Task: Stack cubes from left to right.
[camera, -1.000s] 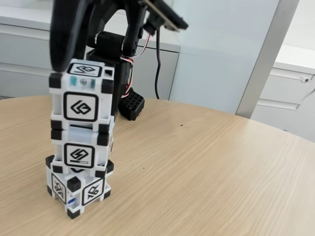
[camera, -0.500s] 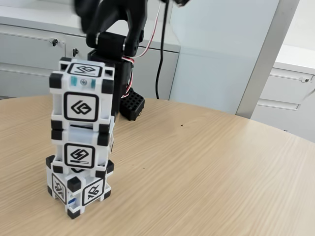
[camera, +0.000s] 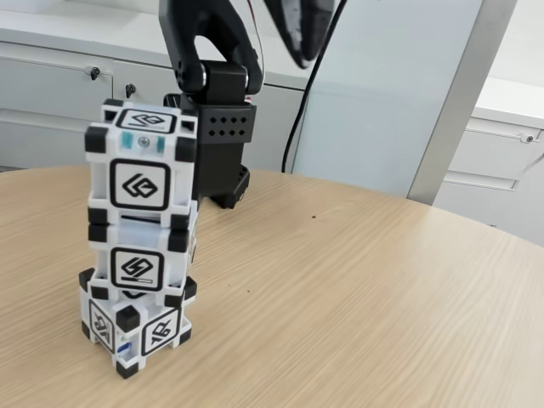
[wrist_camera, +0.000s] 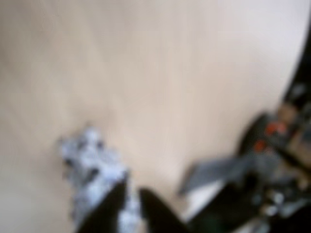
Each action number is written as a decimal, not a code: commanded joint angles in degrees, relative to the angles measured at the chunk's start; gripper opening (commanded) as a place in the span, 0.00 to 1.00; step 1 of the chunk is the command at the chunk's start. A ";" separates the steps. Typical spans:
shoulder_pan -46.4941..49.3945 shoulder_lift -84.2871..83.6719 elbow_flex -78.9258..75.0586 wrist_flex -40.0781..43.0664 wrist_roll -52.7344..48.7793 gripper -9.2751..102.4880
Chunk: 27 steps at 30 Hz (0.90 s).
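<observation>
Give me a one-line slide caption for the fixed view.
Three cubes stacked in a tower on the wooden table, arm behind it.

Fixed view: round-edged table (camera: pixel 357 289) with light wood-grain top, curved rim running from upper middle toward the right edge. Small dark speck (camera: pixel 315 216) on the top near the far rim. Behind it, pale grey cabinets (camera: pixel 51 93) at left with drawer fronts and two small locks (camera: pixel 95 73). Centre: plain pale blue-white wall panel (camera: pixel 382 93). A slanted grey post (camera: pixel 455 102) crosses at right; beyond it a white drawer unit (camera: pixel 501 161). Lighting even, diffuse, soft shadows.

Wrist view: blurred; same pale wood top (wrist_camera: pixel 146 73).
</observation>
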 commanded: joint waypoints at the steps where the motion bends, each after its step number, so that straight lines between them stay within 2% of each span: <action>1: -1.76 3.87 -1.23 -1.14 1.05 0.08; 15: -1.85 38.23 4.13 -8.96 1.14 0.08; 19: -1.85 43.68 10.63 -12.04 1.14 0.08; 27: -1.85 49.13 31.03 -24.43 -0.53 0.08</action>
